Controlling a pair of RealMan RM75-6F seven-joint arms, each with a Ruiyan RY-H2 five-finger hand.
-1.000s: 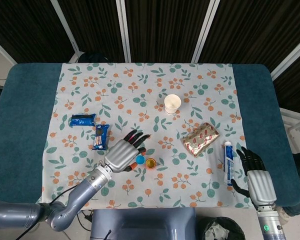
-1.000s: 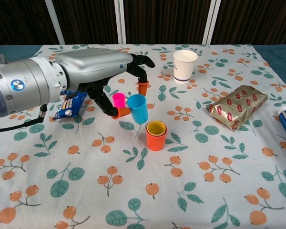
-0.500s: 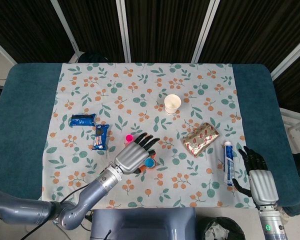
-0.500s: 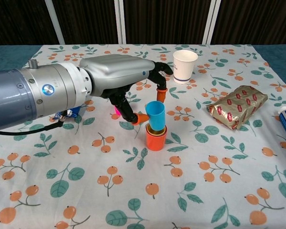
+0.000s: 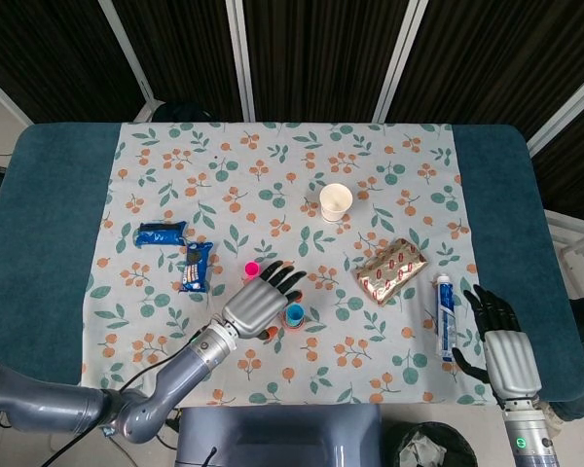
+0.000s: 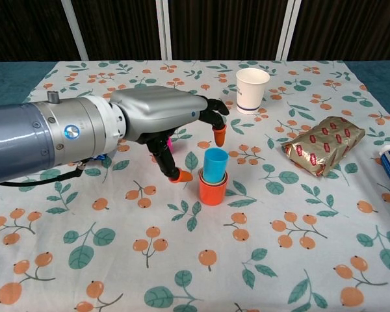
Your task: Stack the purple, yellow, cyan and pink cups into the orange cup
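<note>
Floral tabletop [image 6: 182, 273] carried the orange cup [image 6: 212, 192] with the cyan cup [image 6: 215, 164] nested inside; left hand [image 6: 166, 117] hovered beside, fingers spread, holding nothing; right hand [image 5: 506, 345] lay splayed, empty.

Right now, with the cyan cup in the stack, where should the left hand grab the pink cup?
Judging by its pose, pinch the pink cup by its upper wall near the rim, coming from above. It stands upright, mouth up, on the cloth just behind the left hand, apart from the cyan cup in the orange cup.
</note>
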